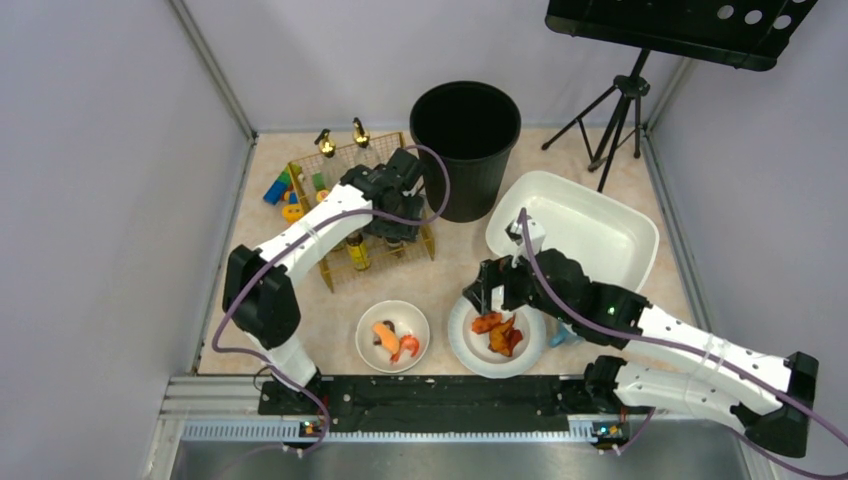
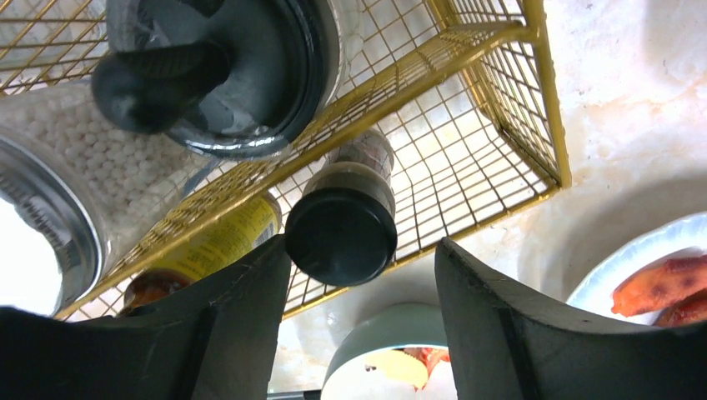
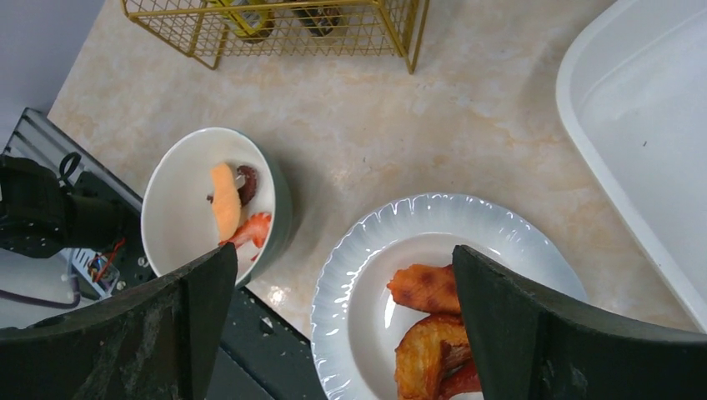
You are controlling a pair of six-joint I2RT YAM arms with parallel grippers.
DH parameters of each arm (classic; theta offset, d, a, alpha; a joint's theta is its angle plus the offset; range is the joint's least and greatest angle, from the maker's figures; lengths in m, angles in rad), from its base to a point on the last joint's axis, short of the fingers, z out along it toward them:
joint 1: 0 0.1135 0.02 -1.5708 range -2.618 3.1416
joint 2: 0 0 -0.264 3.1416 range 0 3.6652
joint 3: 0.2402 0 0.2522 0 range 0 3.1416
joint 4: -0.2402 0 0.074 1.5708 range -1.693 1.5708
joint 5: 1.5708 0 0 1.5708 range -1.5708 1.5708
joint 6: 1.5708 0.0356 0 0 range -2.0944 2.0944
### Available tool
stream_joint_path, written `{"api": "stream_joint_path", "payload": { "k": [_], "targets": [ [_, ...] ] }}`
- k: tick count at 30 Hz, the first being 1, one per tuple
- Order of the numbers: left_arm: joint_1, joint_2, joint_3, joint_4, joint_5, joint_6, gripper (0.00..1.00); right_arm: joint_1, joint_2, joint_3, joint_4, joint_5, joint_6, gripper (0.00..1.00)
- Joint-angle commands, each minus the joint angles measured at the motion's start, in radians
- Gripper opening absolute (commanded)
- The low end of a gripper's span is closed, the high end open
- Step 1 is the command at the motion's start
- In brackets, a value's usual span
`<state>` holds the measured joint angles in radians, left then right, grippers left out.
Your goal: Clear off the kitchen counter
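left gripper spread | right gripper spread | plate 1 — bowl 1 | bottles at least 4

A robot test cell dressed as a kitchen: plain grey walls box in a marble-patterned counter. A left arm and right arm are bolted to a black rail. A tripod stand, food plate and wire rack furnish it.
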<state>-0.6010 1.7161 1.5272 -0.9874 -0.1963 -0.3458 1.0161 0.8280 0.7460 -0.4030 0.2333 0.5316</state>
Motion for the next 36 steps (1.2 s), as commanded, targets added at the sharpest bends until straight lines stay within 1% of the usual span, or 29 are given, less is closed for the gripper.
{"api": "stream_joint_path", "payload": {
  "k": [1,2,4,11,13,14,18,21,28,32,36],
  "targets": [
    [-0.004,-0.078,0.005,-0.032,0.015,-0.007,0.70,-0.005,0.003,0.005,0.058,-0.041,-0.015,0.98],
    [-0.005,-0.084,0.013,-0.037,0.018,-0.006,0.73,-0.005,0.004,0.003,0.054,-0.029,-0.012,0.98],
    [-0.005,-0.100,0.032,-0.054,0.030,0.000,0.74,-0.006,0.008,0.002,0.032,0.007,-0.001,0.98],
    [-0.018,-0.196,0.069,-0.079,0.063,0.008,0.74,-0.006,0.026,-0.021,-0.067,0.032,0.085,0.95],
    [-0.026,-0.234,0.059,-0.074,0.109,0.008,0.75,-0.006,0.016,-0.020,-0.117,0.032,0.117,0.94],
    [-0.028,-0.254,0.049,-0.064,0.135,0.009,0.77,-0.006,0.007,-0.015,-0.150,0.040,0.132,0.93],
    [-0.037,-0.349,-0.026,0.006,0.250,0.006,0.79,-0.005,-0.049,0.009,-0.296,0.071,0.185,0.93],
    [-0.040,-0.423,-0.084,0.054,0.325,0.000,0.79,-0.006,-0.081,0.014,-0.340,0.008,0.213,0.92],
    [-0.046,-0.527,-0.224,0.125,0.444,-0.001,0.79,-0.006,-0.112,0.005,-0.478,-0.104,0.291,0.90],
    [-0.047,-0.565,-0.293,0.165,0.519,-0.006,0.79,-0.005,-0.137,-0.021,-0.510,-0.192,0.331,0.89],
    [-0.066,-0.573,-0.326,0.202,0.573,-0.036,0.79,-0.006,-0.145,-0.015,-0.584,-0.214,0.365,0.89]
  ]
}}
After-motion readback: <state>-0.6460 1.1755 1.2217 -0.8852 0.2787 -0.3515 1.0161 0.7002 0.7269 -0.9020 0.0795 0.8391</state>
